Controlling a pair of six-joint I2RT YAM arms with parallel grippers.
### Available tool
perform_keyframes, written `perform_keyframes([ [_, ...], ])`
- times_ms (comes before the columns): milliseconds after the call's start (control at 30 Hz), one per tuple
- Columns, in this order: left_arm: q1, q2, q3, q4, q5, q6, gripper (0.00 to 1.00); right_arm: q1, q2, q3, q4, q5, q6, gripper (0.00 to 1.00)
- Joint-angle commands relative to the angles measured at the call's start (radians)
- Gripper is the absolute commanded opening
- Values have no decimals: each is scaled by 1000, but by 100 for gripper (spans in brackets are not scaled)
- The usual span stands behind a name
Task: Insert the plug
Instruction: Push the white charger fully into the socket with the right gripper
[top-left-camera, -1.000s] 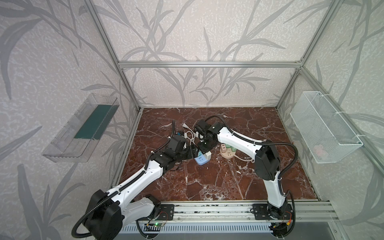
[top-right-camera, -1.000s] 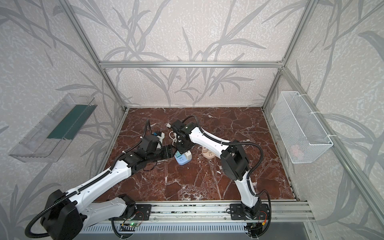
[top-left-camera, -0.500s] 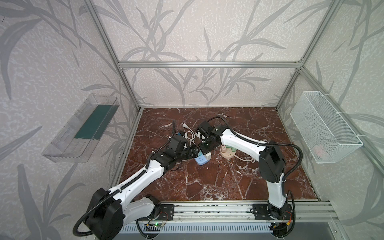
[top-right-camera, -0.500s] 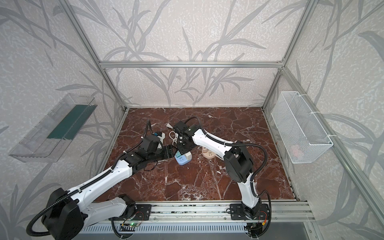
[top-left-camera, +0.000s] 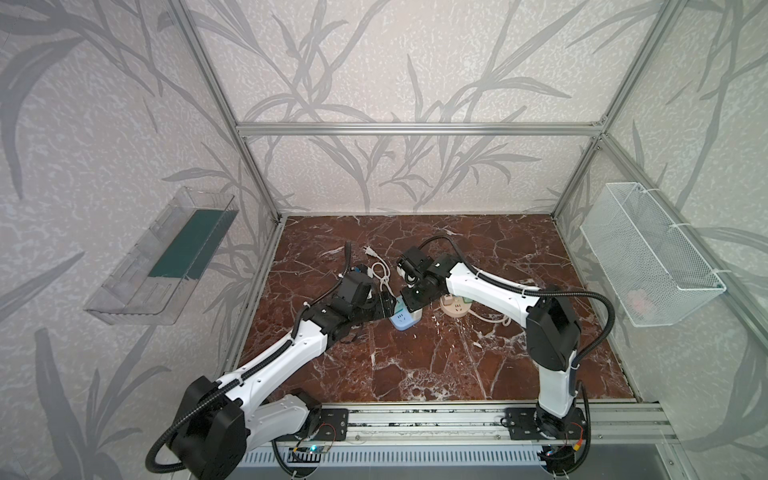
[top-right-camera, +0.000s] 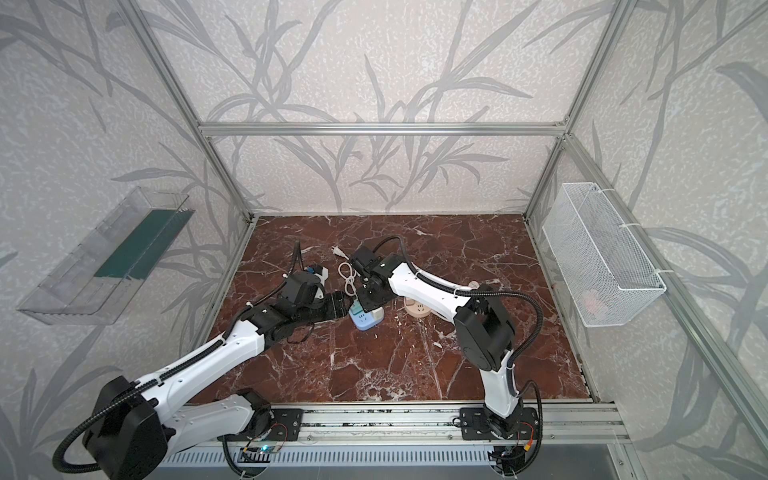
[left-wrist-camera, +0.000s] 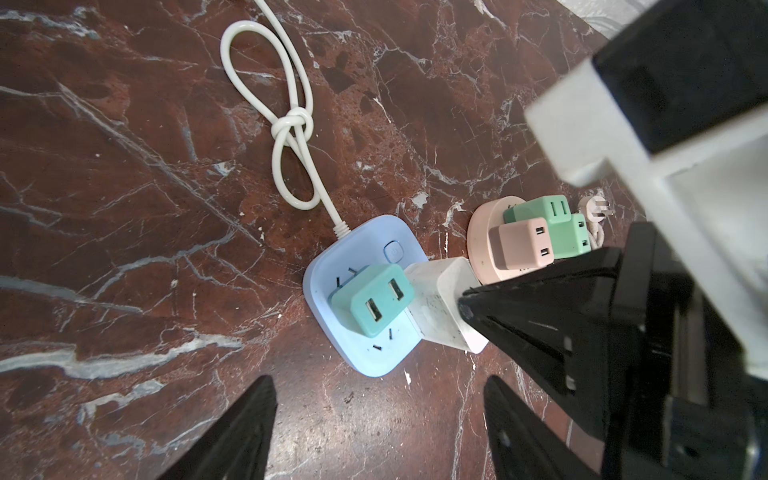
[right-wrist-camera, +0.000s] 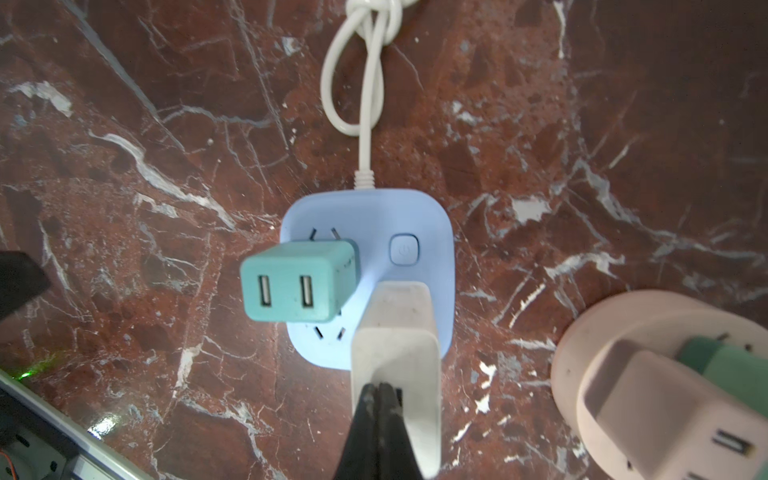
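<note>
Right end effector (right-wrist-camera: 377, 390) fully closed, tips on white plug (right-wrist-camera: 395, 340) at blue socket (right-wrist-camera: 430, 216), mid-frame; left end effector (left-wrist-camera: 379, 386) wide.

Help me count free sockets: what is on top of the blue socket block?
A teal adapter stands on the blue socket block, and a white adapter sits at its edge under the shut right fingers. The white adapter's prongs are hidden.

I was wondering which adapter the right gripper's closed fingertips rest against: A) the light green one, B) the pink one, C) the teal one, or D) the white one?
D: in the right wrist view the right gripper, jaws shut together, has its tips on the white adapter at the blue power strip, clear of the teal adapter.
</note>
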Motion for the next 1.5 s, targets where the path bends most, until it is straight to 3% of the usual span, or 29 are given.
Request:
perform_keyframes([
  [0,-2,-28,26,-35,-31,12,78,0,-64,-70,-38,32,46,1],
  [133,-3,-44,25,-48,-39,10,77,0,-140,-94,-6,28,30,20],
  [367,-3,-58,16,-51,-44,5,78,0,-136,-95,-29,37,-31,37],
  [667,-5,-68,11,-55,-49,4,78,0,-95,-83,24,7,-87,47],
  [1000,-4,-63,2,-48,-50,2,78,0,9,-31,39,-11,-102,46],
  [1233,-6,-64,-7,-42,-50,-4,78,0,48,-8,22,2,-66,28],
  [1467,-5,-66,-10,-37,-49,-7,78,2,25,-29,-15,6,7,2],
])
